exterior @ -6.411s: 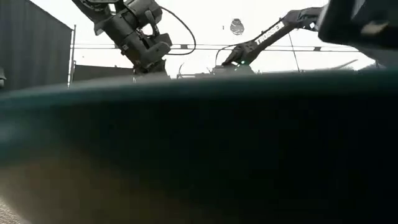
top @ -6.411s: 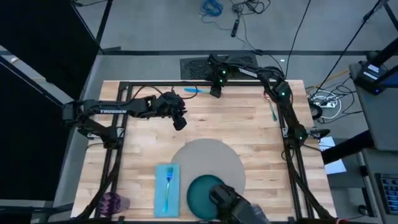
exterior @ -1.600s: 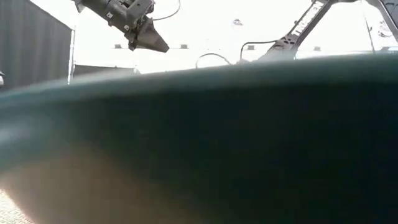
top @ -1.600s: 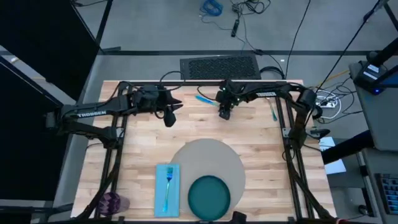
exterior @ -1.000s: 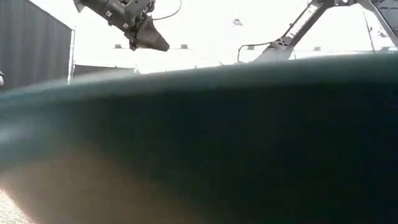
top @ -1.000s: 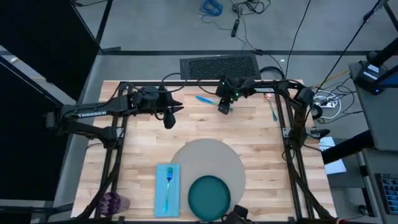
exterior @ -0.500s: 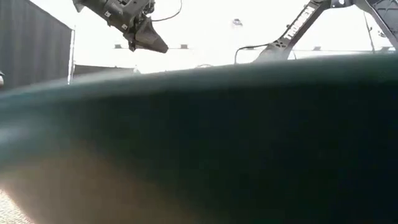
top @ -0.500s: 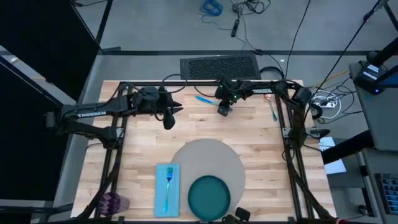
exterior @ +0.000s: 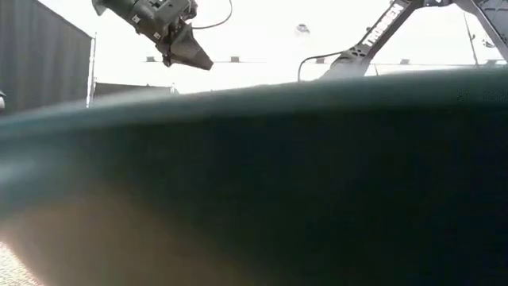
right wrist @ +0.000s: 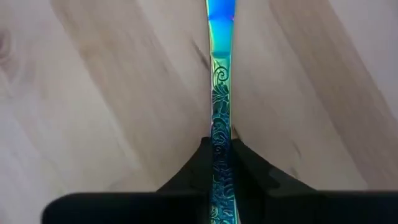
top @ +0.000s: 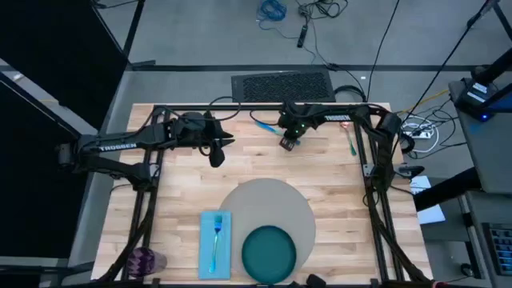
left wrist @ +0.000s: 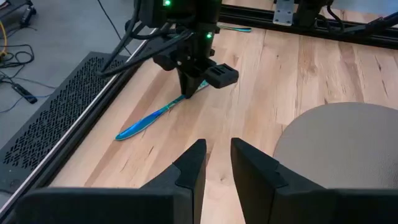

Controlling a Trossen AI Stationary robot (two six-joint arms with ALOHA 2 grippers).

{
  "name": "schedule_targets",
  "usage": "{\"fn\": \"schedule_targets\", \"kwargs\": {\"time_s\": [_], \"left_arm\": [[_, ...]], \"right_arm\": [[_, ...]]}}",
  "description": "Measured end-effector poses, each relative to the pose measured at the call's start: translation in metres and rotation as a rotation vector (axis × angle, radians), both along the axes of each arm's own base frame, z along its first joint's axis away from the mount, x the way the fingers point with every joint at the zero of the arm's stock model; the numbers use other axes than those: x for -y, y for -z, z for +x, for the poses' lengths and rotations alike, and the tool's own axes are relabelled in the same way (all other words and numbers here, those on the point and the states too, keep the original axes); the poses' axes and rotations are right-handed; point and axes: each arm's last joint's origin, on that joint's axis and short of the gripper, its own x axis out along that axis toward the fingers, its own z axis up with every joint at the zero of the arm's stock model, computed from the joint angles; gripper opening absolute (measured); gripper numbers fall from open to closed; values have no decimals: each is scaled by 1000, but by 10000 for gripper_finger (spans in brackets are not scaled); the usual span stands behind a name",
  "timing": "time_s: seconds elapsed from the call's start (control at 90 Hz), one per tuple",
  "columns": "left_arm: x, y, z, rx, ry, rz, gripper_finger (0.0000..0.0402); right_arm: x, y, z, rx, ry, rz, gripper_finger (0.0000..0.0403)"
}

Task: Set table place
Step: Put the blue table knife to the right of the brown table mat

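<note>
Cutlery piece in right end effector; place setting part laid

Cutlery: three pieces counted. One blue piece [right wrist: 219,81] is clamped between my right end effector's fingers [right wrist: 186,171] at the far edge of the table [top: 336,176]; its long axis runs straight out ahead of the fingers, the free end away from me. In the high view it shows [top: 263,126] just beside my right end effector [top: 286,144], lying slantwise toward the far-left. One fork [top: 215,240] lies on the napkin. One greenish piece [top: 350,144] lies near the far-right edge, beside the right arm's frame.

Mat [top: 268,210]: one, grey, round, at the near middle, well apart from the held piece and on the near side of it.

Plate [top: 268,252]: one, teal, overlapping the mat's near rim; it fills the low view.

Napkin [top: 214,244]: one, light blue, just left of the plate.

Cup [top: 144,260]: one, purple, near-left corner.

Left end effector [left wrist: 216,158]: empty, fingers a little apart, hovering left of the right one at the far side.

Judgement: the right arm is plainly the one placed to carry this piece, and the carry must run from the far edge toward the plate's side.
</note>
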Motion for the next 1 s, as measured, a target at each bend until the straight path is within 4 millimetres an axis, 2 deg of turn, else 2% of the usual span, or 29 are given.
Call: {"fn": "schedule_targets", "kwargs": {"time_s": [0.478, 0.778, 1.0], "left_arm": [[1, 3, -2, -38, 0, -11, 61], [1, 1, -4, -35, -3, -7, 61], [4, -9, -16, -2, 1, 14, 61]], "right_arm": [[-18, 1, -5, -110, 121, 124, 22], [-47, 0, 3, -181, 141, 129, 21], [-75, -7, -15, -168, 190, 193, 20]]}}
